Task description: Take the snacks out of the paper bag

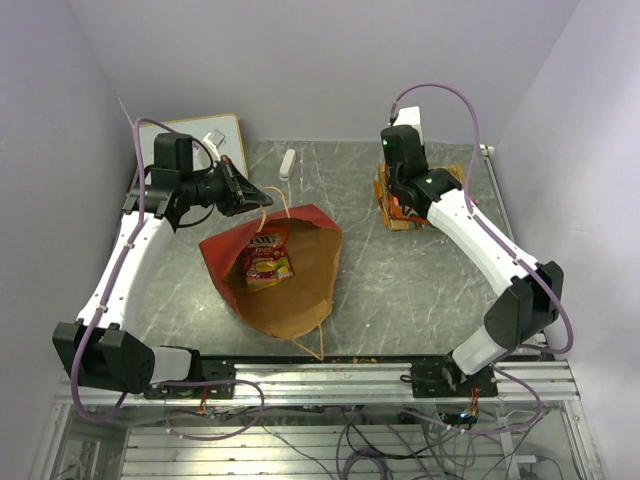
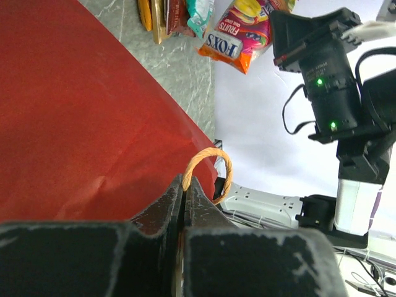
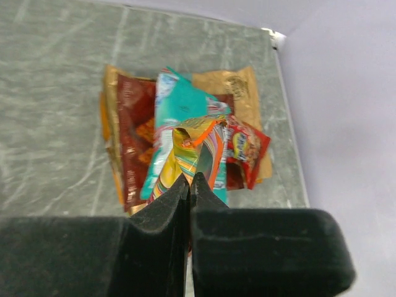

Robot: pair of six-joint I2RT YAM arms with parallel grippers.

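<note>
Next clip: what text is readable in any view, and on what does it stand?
"FOX'S" and "FRUITS": orange packet, left wrist view.
Packet inside the paper bag: logo reads "FOX'S", top view.
Piled packets, right wrist view: print too blurred to read.

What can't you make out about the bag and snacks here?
Top view: the paper bag's walls hide anything under the one visible packet.
Top view: the right arm covers most of the snack pile.
Right wrist view: the crumpled packet in the right hand is unreadable.
</note>
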